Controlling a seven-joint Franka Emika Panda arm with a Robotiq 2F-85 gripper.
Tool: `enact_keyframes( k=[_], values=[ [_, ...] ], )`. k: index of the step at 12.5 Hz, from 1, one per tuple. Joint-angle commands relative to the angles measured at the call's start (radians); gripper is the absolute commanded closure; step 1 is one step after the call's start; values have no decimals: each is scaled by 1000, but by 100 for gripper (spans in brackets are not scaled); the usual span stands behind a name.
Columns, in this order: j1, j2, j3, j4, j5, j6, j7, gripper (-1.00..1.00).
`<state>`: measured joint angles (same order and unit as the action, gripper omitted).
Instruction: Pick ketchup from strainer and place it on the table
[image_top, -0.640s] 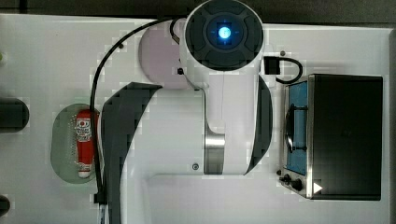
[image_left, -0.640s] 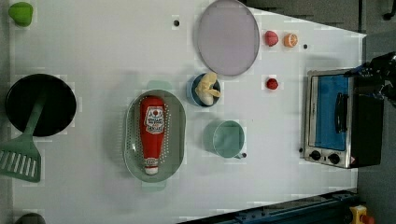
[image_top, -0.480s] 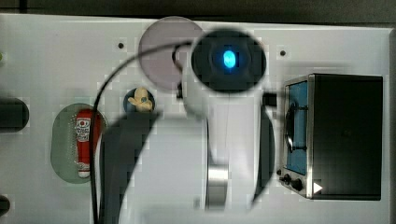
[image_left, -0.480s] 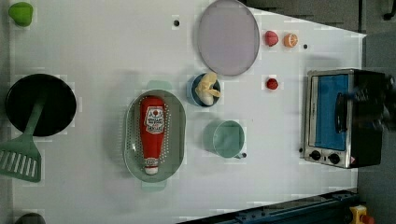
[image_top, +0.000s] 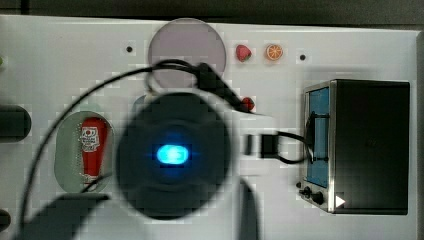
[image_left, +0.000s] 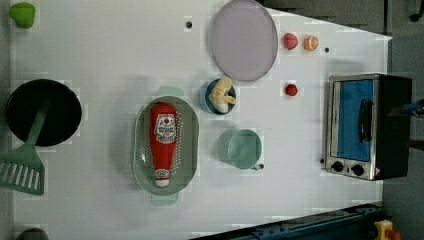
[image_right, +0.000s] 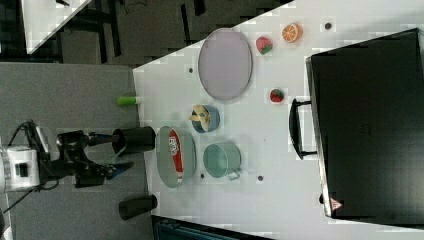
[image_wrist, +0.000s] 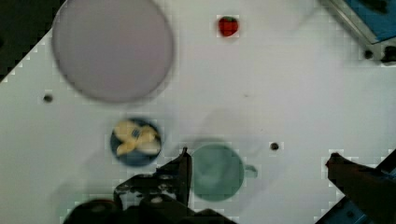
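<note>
the ketchup (image_left: 163, 145) is lying flat inside the strainer (image_left: 141, 162), its white cap pointing toward the left view's bottom and its label facing up; the strainer is sitting on the white bench (image_left: 110, 60), just to the left view's left of the green mug (image_left: 244, 149); above the mug in the left view a small blue bowl (image_left: 207, 96) is holding pale yellow pieces, and beyond it a round lilac plate (image_left: 244, 39) is resting on the bench; a strawberry (image_left: 291, 90) is lying between the plate and the toaster oven (image_left: 367, 126), with another strawberry (image_left: 290, 40) and an orange half (image_left: 311, 43) near the bench's far edge; a black pan (image_left: 60, 107) with a green spatula (image_left: 22, 167) laid across it is sitting at the left view's left side; in the top view the arm's dark round housing (image_top: 172, 155) with its blue light is hanging over the bench beside the strainer, covering the bowl and mug; in the wrist view the claw (image_wrist: 259, 165) is hovering above the mug with its fingers (image_wrist: 183, 170) standing wide apart and gripping nothing, well apart from the ketchup.
</note>
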<state>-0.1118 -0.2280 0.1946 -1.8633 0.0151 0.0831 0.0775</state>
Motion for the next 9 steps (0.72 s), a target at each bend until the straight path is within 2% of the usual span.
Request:
enact_keyframes(
  k=[1, 9],
  values=[
    [4, 71, 138, -18, 0, 5, 40, -100],
    [11, 176, 446, -46, -3, 142, 51, -100]
  ],
)
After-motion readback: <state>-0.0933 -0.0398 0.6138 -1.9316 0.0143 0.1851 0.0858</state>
